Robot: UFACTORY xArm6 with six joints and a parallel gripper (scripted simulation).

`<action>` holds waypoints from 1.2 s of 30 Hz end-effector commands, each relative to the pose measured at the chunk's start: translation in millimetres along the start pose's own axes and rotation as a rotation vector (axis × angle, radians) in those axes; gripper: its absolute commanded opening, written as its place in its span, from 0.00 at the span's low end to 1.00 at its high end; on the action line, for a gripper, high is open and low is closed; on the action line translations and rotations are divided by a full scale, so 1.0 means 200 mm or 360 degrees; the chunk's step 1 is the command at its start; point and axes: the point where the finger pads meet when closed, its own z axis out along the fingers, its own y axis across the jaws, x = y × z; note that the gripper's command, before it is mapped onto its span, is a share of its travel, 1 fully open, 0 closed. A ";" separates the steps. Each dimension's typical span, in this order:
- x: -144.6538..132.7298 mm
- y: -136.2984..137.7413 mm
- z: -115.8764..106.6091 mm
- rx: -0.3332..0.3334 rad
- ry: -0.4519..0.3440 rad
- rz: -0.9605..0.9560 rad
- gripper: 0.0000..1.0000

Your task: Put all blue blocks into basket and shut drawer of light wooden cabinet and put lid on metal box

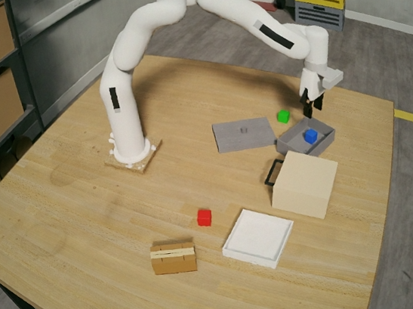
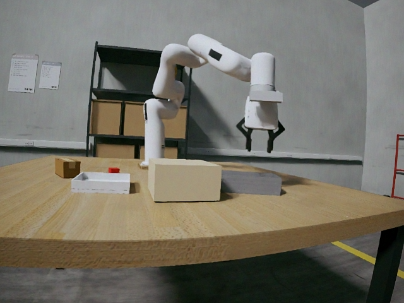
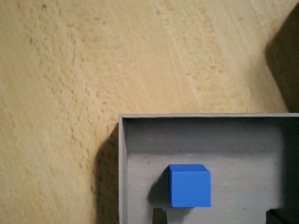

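A blue block (image 1: pixel 310 135) (image 3: pixel 189 185) lies inside the open grey metal box (image 1: pixel 325 142) (image 2: pixel 251 184) (image 3: pixel 243 149). The box's flat grey lid (image 1: pixel 243 134) lies on the table to its left. My gripper (image 1: pixel 312 110) (image 2: pixel 259 149) is open and empty. It hangs above the far edge of the metal box, well clear of the block. The light wooden cabinet (image 1: pixel 305 186) (image 2: pixel 184 179) stands just in front of the box, with its black drawer handle (image 1: pixel 273 172) on the left side. The white basket (image 1: pixel 248 259) (image 2: pixel 101 186) is empty.
A green block (image 1: pixel 283 116) lies between the lid and the metal box, near my gripper. A red block (image 1: pixel 204 217) (image 2: pixel 113 170) lies left of the basket. A closed cardboard box (image 1: pixel 173 258) (image 2: pixel 67 167) stands near the front edge.
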 end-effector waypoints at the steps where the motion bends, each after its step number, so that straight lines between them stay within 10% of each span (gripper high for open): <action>1: 0.01 -0.01 0.04 0.0008 0.0007 0.0000 0.62; 36: 0.01 -0.01 0.34 0.0008 0.0007 0.0000 0.62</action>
